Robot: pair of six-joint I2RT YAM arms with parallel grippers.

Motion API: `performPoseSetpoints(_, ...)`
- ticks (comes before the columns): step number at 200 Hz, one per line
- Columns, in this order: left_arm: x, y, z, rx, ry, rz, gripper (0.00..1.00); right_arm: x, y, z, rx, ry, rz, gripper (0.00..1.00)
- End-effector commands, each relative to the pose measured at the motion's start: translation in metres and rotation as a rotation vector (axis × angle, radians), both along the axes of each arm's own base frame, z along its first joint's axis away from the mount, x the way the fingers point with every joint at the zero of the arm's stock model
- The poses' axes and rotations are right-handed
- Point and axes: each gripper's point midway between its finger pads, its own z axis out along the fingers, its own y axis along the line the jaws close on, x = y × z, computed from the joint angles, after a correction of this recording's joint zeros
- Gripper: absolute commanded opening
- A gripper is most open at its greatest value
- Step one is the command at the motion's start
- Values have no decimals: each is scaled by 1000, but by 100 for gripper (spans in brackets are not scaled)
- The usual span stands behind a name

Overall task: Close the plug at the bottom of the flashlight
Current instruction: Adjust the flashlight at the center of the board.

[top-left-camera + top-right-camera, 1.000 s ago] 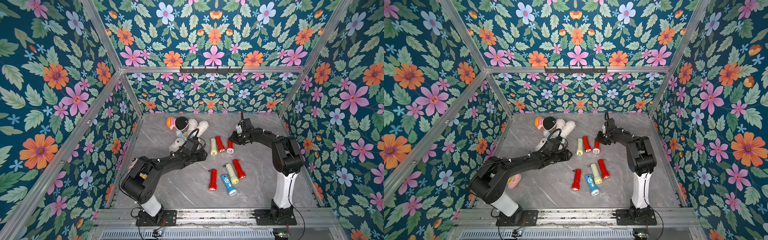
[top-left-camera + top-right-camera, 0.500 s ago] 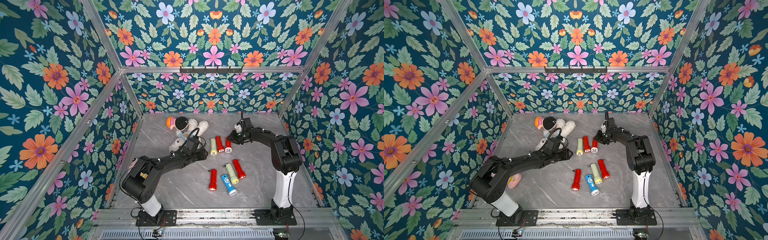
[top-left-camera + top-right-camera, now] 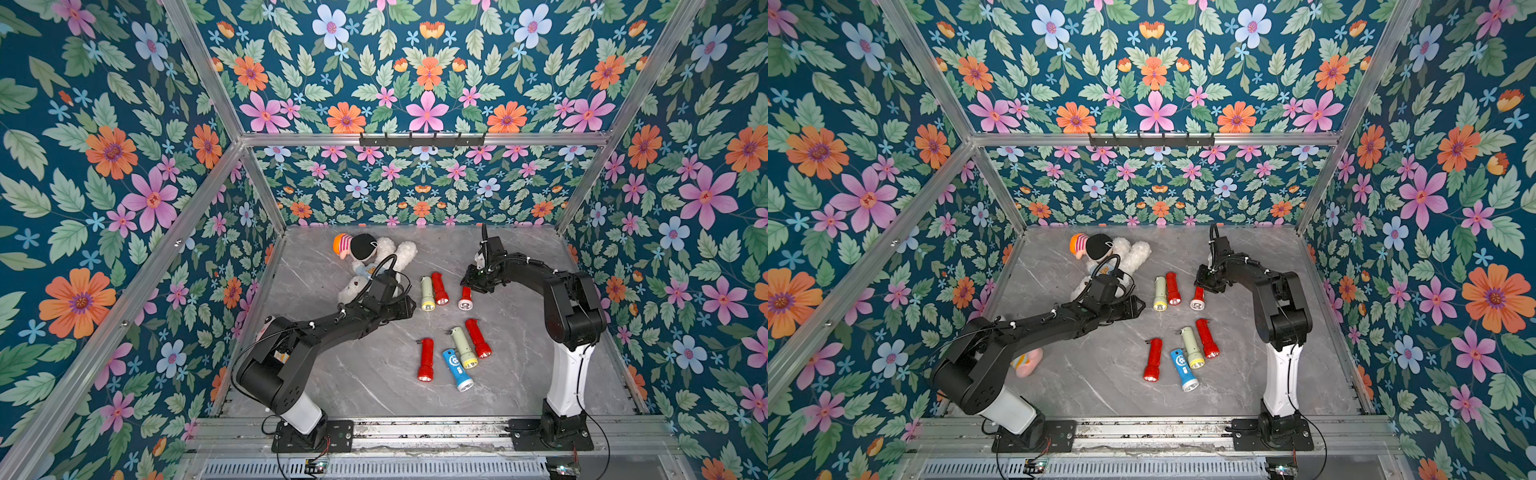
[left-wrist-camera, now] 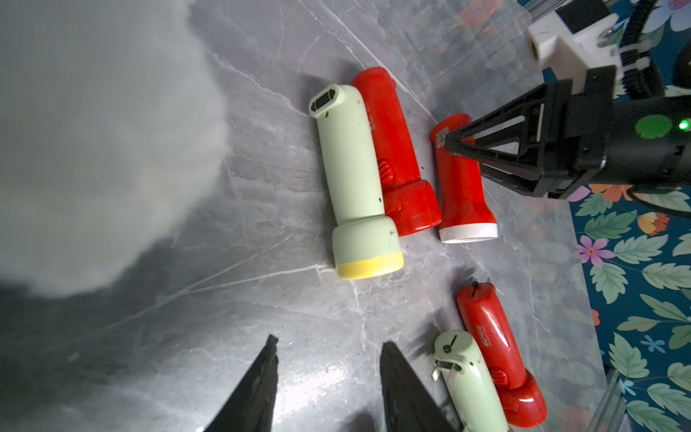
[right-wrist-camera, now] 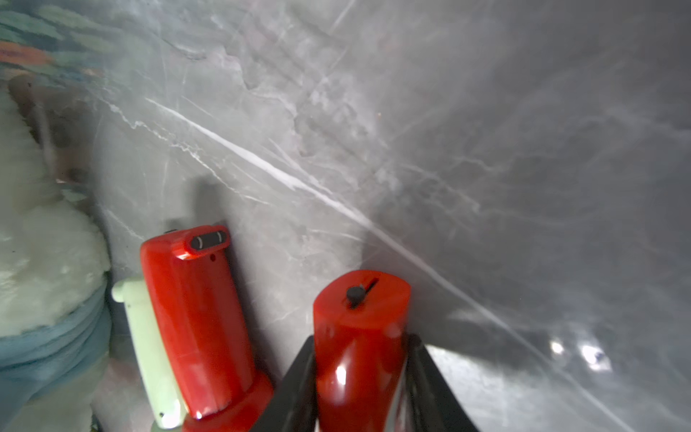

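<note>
Red flashlight with a white rim (image 3: 465,296) lies on its side on the grey marble table (image 3: 374,395), toward the back and right of middle, its lens end facing the front.

Nearest the front, four more lie close together: an all-red flashlight (image 3: 425,359), a blue flashlight (image 3: 456,369), a pale green flashlight (image 3: 463,348) and a glossy red flashlight (image 3: 478,338), the last two side by side.

Behind them and to the left, the left gripper (image 4: 331,342) hangs low over bare table, its two fingers apart with nothing between them.

Farther back, a yellow-rimmed flashlight (image 3: 427,293) and a plain red flashlight (image 3: 439,288) lie touching, just left of the white-rimmed one.

The right gripper (image 5: 361,342) reaches down over that flashlight's tail half. Its fingers (image 5: 299,381) stand part open on either side of the body; whether they squeeze it cannot be told. The tail end shows a small black knob (image 5: 355,293) beside a dark slot.

At the back left lies a white plush toy (image 3: 374,257), in front of the floral wall (image 3: 415,187).
</note>
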Motion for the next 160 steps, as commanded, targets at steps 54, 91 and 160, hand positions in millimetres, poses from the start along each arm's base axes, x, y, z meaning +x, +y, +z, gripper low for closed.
performPoseSetpoints(54, -12, 16, 8, 18, -12, 43, 48, -13, -9, 39, -34, -88, 12, 43)
performPoseSetpoints(91, -23, 18, 8, 19, -13, 52, 48, -16, -7, 67, -72, -131, 55, 44)
performPoseSetpoints(160, -33, 17, 7, 33, -8, 55, 48, -45, -29, 21, -261, 60, 45, 44)
